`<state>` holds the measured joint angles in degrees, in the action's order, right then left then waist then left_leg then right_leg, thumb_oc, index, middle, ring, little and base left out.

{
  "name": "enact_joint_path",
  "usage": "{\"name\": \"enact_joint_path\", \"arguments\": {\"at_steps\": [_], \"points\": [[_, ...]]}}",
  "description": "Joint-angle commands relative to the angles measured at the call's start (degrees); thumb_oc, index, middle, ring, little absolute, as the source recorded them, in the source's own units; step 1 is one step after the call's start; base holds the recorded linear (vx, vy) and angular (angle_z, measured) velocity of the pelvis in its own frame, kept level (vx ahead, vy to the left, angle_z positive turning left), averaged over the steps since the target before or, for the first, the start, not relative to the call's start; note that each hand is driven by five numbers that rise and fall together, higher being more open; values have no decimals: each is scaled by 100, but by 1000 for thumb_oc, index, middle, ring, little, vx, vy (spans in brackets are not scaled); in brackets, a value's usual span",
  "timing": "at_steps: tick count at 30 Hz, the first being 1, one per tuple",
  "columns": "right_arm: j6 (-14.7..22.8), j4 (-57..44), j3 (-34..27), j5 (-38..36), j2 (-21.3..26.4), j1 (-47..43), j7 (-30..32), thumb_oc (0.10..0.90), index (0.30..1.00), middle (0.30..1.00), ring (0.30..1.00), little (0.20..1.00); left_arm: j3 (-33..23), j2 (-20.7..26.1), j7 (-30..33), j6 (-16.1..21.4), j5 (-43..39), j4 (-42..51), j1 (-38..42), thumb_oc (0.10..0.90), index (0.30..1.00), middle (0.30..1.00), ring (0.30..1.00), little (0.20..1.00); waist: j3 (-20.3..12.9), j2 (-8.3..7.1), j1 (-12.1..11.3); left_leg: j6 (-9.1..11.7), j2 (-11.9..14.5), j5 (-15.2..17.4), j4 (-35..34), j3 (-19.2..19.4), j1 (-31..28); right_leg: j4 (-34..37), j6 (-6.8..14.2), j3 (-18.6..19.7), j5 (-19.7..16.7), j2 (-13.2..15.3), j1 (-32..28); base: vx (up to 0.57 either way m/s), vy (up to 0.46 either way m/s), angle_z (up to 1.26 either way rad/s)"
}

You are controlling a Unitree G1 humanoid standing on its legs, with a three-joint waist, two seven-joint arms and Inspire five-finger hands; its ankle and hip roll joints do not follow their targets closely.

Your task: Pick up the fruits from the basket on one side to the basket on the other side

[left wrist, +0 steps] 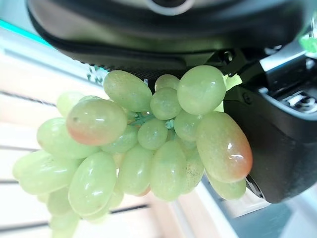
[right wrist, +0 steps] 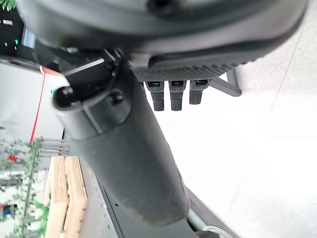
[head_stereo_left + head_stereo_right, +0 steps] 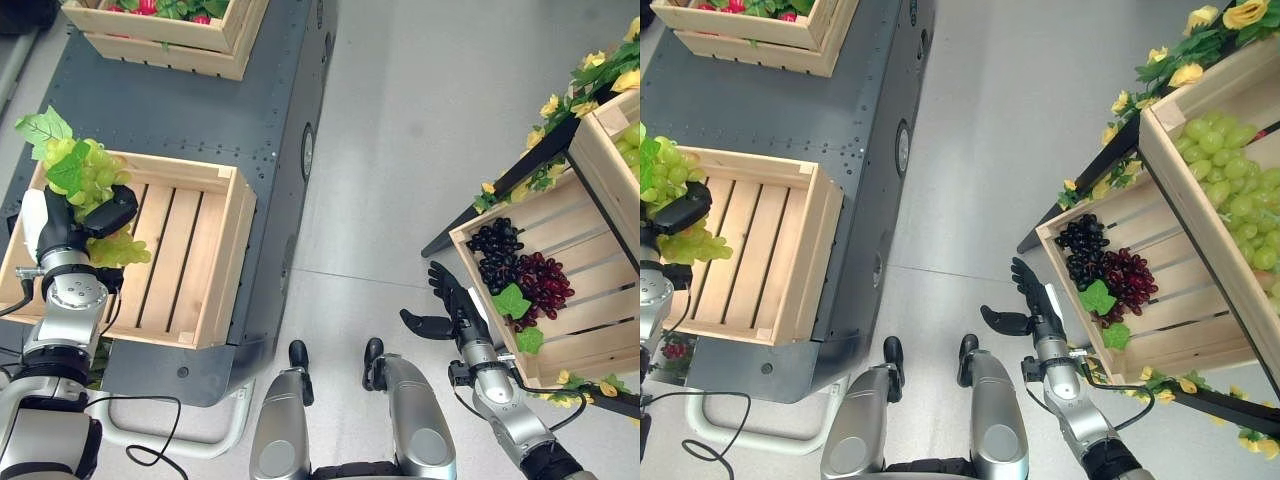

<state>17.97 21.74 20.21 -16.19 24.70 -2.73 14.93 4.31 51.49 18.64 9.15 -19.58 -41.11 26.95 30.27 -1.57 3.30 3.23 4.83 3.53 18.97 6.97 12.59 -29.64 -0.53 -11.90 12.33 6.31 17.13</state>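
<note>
The left hand (image 3: 85, 225) clasps a green grape bunch (image 3: 88, 175) above the far-left corner of the empty wooden crate (image 3: 190, 250); the placing step is in hand. Next it should lower and let go. The right hand (image 3: 450, 305), fingers relaxed, waits beside the crate with dark grapes (image 3: 520, 275).

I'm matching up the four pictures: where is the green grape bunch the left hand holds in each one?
Left eye: green grape bunch, far left, over the empty crate.
Right eye: left edge, same crate.
Left wrist: centre, crate slats behind.
Right wrist: not in it.
</note>
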Motion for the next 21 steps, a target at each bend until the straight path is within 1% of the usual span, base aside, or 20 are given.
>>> {"name": "enact_joint_path", "arguments": {"at_steps": [1, 3, 4, 5, 6, 7, 10, 11, 12, 16, 18, 20, 21], "points": [[463, -631, -335, 393, 92, 101, 232, 800, 900, 900, 900, 900, -623, 59, -388, 783, -757, 839, 95, 400, 300, 300, 300, 300, -818, 409, 26, -386, -448, 451, 26, 14, -429, 844, 51, 127, -120, 58, -836, 44, -59, 3], [496, -721, -350, 413, 94, 90, 231, 800, 900, 900, 900, 900, -647, -21, -662, 831, -1013, 1112, 22, 400, 300, 300, 300, 300, -948, 454, 11, -366, -482, 405, -190, -37, -606, 1052, 66, 127, -173, 43, -1020, 34, -59, 10], [483, -729, -350, 403, 94, 88, 221, 800, 900, 900, 900, 900, -652, -27, -675, 821, -1026, 1137, 15, 400, 300, 300, 300, 300, -956, 458, 11, -364, -485, 397, -217, -43, -630, 1082, 68, 125, -181, 40, -1048, 54, -75, 12], [495, -818, -332, 428, 82, 45, 92, 800, 900, 900, 900, 900, -661, -106, -867, 791, -1222, 1341, -19, 400, 300, 300, 300, 300, -1089, 492, -15, -343, -526, 345, -418, -101, -791, 1303, 89, 124, -235, 17, -1242, 50, -57, 6], [490, -844, -320, 414, 84, 28, 62, 800, 900, 900, 900, 900, -659, -117, -903, 790, -1242, 1364, -22, 400, 300, 300, 300, 300, -1110, 500, -20, -339, -532, 330, -458, -113, -824, 1344, 93, 124, -249, 14, -1280, 61, -115, 7], [610, -1020, -239, 531, 111, -74, -65, 800, 900, 900, 900, 900, -608, -146, -1039, 780, -1258, 1509, -3, 400, 300, 300, 300, 300, -1235, 530, -53, -317, -559, 253, -647, -174, -948, 1528, 121, 126, -323, 6, -1422, 44, -105, 4], [648, -1294, -87, 635, 224, -274, -115, 800, 900, 900, 900, 900, -444, -88, -1168, 754, -1187, 1691, 135, 400, 300, 300, 300, 300, -1447, 549, -117, -286, -592, 160, -935, -268, -1140, 1831, 164, 113, -447, -8, -1651, 55, -107, 6], [655, -1433, -6, 654, 297, -385, -145, 800, 900, 900, 900, 900, -362, -52, -1315, 703, -1275, 1802, 257, 400, 300, 300, 300, 300, -1574, 557, -162, -269, -604, 113, -1103, -316, -1240, 2010, 191, 114, -530, -16, -1769, 63, -119, 13], [641, -1475, 22, 636, 315, -422, -166, 800, 900, 900, 900, 900, -335, -35, -1372, 689, -1311, 1843, 301, 400, 300, 300, 300, 300, -1621, 562, -181, -263, -607, 98, -1158, -330, -1278, 2065, 201, 110, -555, -17, -1810, 51, -113, 14], [380, -1729, 128, 315, 488, -732, -493, 800, 900, 900, 900, 900, -83, 25, -1809, 399, -1897, 2033, 709, 400, 300, 300, 300, 300, -1919, 581, -261, -234, -617, 3, -1531, -404, -1487, 2513, 278, 88, -771, -33, -2054, 29, -89, 18], [223, -1799, 123, 54, 534, -897, -737, 800, 900, 900, 900, 900, -4, 3, -1974, 302, -2127, 2059, 865, 400, 300, 300, 300, 300, -2027, 580, -275, -220, -605, -52, -1696, -430, -1568, 2701, 308, 92, -871, -43, -2141, 11, -70, 13], [-30, -1893, 89, -431, 551, -1133, -1072, 800, 900, 900, 900, 900, 108, -72, -2125, 121, -2315, 2155, 1092, 400, 300, 300, 300, 300, -2153, 567, -298, -194, -582, -147, -1940, -458, -1670, 2952, 349, 71, -1003, -59, -2243, 0, -70, 0], [-64, -1894, 90, -510, 551, -1184, -1126, 800, 900, 900, 900, 900, 138, -92, -2140, 101, -2324, 2165, 1144, 400, 300, 300, 300, 300, -2174, 563, -300, -191, -580, -164, -1978, -461, -1681, 3000, 355, 69, -1029, -63, -2260, -12, -73, 1]]}}
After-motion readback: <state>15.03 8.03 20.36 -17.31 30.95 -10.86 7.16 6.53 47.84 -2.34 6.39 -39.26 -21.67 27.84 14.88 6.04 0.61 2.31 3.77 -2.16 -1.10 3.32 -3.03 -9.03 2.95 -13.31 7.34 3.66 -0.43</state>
